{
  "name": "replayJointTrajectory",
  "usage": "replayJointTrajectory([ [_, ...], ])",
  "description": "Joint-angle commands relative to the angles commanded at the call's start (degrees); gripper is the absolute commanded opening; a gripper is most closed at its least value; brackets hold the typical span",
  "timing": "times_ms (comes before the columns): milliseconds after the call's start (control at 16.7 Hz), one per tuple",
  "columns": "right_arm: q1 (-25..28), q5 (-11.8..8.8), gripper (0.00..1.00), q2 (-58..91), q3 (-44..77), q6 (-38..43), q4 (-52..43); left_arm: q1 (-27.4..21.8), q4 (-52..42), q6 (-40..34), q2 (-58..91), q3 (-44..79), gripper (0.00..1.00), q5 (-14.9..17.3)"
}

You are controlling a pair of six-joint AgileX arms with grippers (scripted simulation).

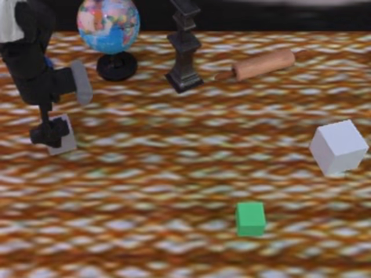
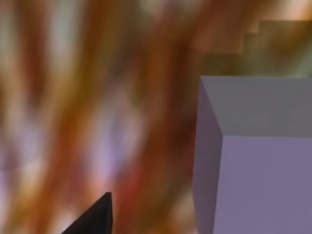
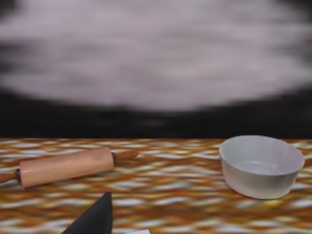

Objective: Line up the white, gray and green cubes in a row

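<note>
Top view puts the gray cube (image 1: 65,139) at the surface's (image 1: 174,174) left side, with the left gripper (image 1: 47,134) low over it; whether its fingers grip the cube I cannot tell. The green cube (image 1: 250,219) sits right of centre nearer the front, and the white cube (image 1: 338,147) at the far right. The right gripper is out of the top view.

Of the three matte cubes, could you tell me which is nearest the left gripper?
The mid-sized lavender-gray cube, directly under the left gripper; the others sit far right.
</note>
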Motion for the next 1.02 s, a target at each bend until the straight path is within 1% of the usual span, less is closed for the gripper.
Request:
replayJointTrajectory([
  [120, 0.0, 0.0, 1.0, 0.0, 0.0, 0.0, 0.0, 0.1, 4.6, 0.1, 1.7, -2.7, 1.0, 0.0],
  [240, 0.0, 0.0, 1.0, 0.0, 0.0, 0.0, 0.0, 0.1, 7.3, 0.1, 2.9, -4.4, 1.0, 0.0],
  [480, 0.0, 0.0, 1.0, 0.0, 0.0, 0.0, 0.0, 0.1, 7.8, 0.2, 3.2, -4.7, 1.0, 0.0],
  [1020, 0.0, 0.0, 1.0, 0.0, 0.0, 0.0, 0.0, 0.1, 7.8, 0.2, 3.2, -4.7, 0.32, 0.0],
])
